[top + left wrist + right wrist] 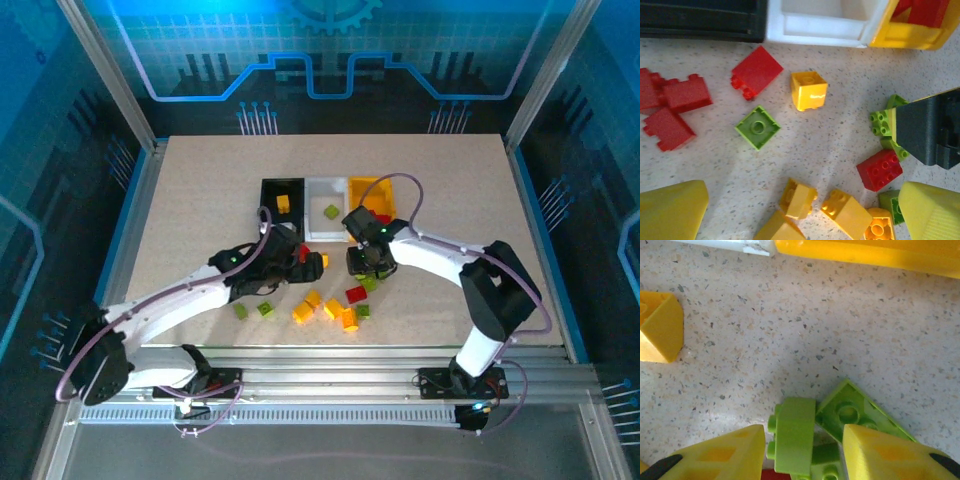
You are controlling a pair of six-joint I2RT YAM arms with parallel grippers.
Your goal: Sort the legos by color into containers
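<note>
The containers stand in a row at the table's middle: black bin (281,196), white bin (326,222) and yellow bin (370,187). A yellow lego lies in the black one, a green lego in the white one and red legos in the yellow one. Loose legos lie in front: red ones (674,100), green ones (758,127) and yellow ones (799,199). My left gripper (802,215) hovers open above the yellow ones. My right gripper (804,452) is open, its fingers either side of an on-edge green lego (792,432), without clamping it.
More green legos (855,412) lie flat against the on-edge one. A red lego (879,169) sits beside my right gripper's black body (927,132). Two green legos (252,310) lie near the left arm. Blue-lit walls enclose the table.
</note>
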